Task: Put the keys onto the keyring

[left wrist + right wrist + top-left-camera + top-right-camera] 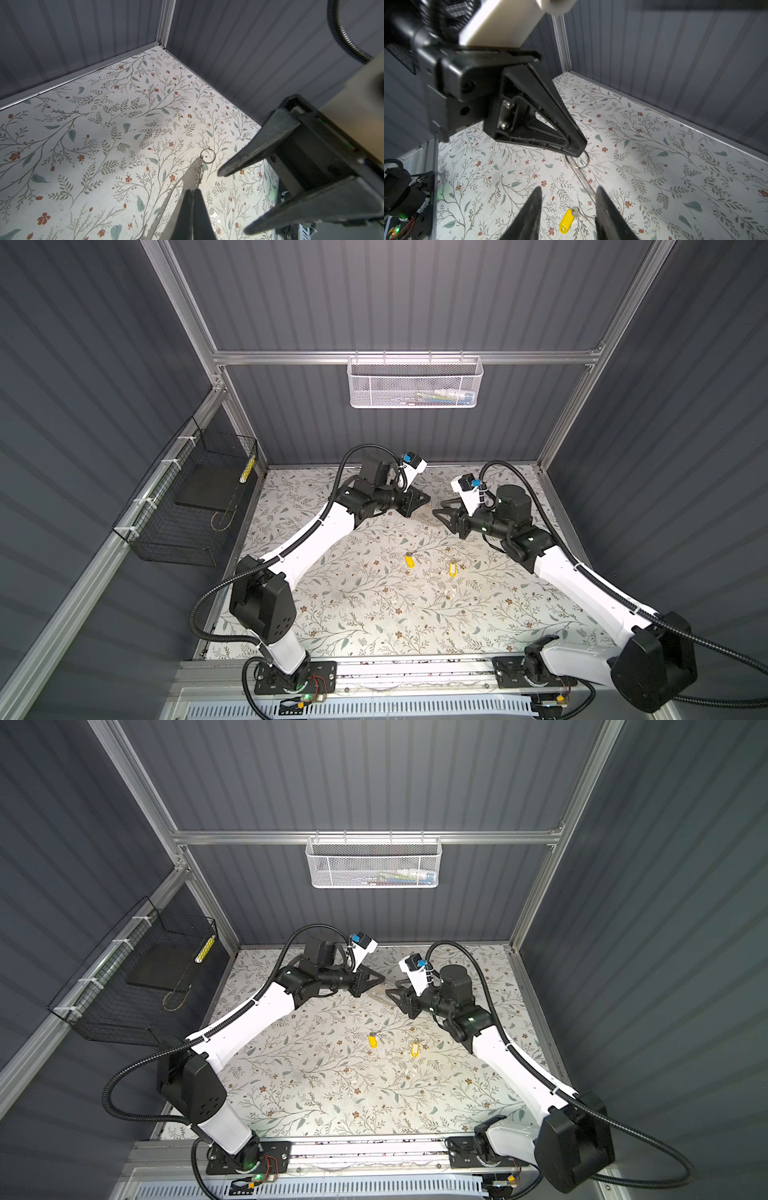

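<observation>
The keyring (376, 994) is a flat grey loop held above the table's far middle, with a small metal ring (208, 156) at its tip. My left gripper (193, 192) is shut on it (192, 176). Facing it, my right gripper (569, 193) stands open, and the loop's strip (582, 178) runs past the inner side of one finger. The two grippers (428, 499) (438, 508) nearly meet tip to tip. Two keys with yellow tags (409, 563) (451, 569) lie on the floral table nearer the front; one (566, 221) shows below the right jaws.
A white mesh basket (415, 381) hangs on the back rail. A black wire basket (187, 497) is fixed to the left wall. Grey ribbed walls close in the table at the back and on both sides.
</observation>
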